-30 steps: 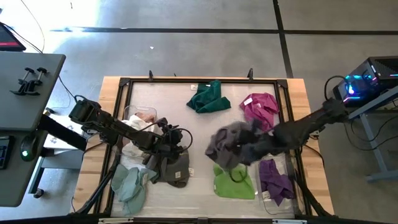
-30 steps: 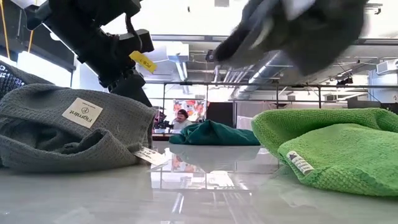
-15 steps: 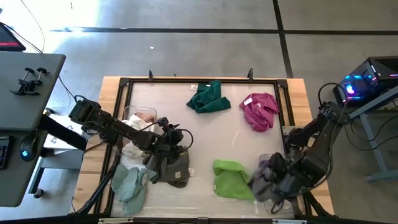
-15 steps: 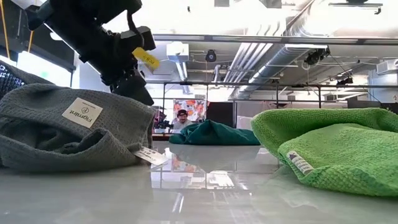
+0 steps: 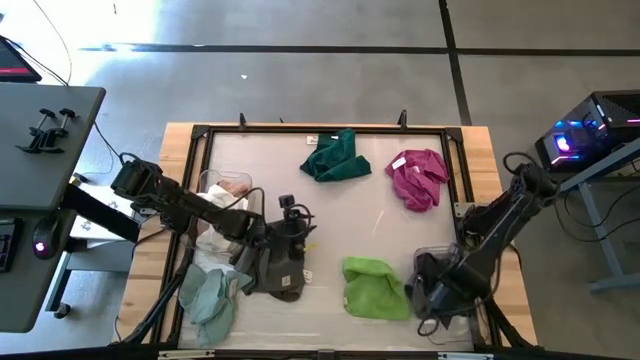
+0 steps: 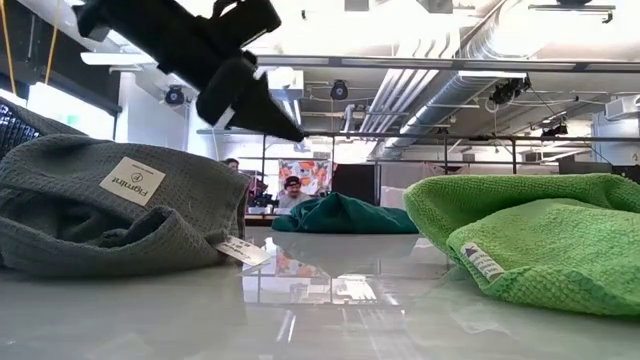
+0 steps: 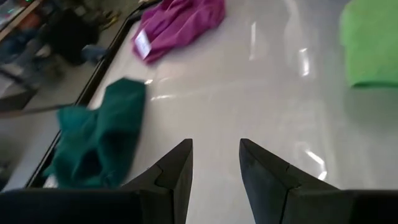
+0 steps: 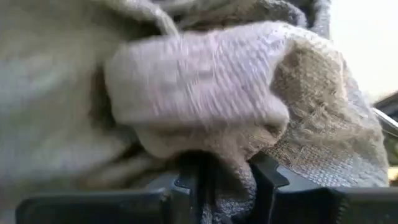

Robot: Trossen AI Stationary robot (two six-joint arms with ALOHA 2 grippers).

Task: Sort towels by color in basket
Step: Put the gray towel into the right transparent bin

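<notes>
Right gripper [image 5: 428,290]: we see it pinching a grey woven towel [image 8: 205,93], near right corner.
Left gripper [image 7: 214,163]: spread, empty, above the table's middle.

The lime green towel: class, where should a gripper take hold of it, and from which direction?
Judging by its shape, pinch the raised fold along the top of the lime green towel, coming straight down from above. It lies crumpled on the table, so its flat edges offer little to grip.

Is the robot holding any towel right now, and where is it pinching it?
Yes. The right gripper pinches a fold of a grey towel. The left gripper is open, holding nothing.
</notes>
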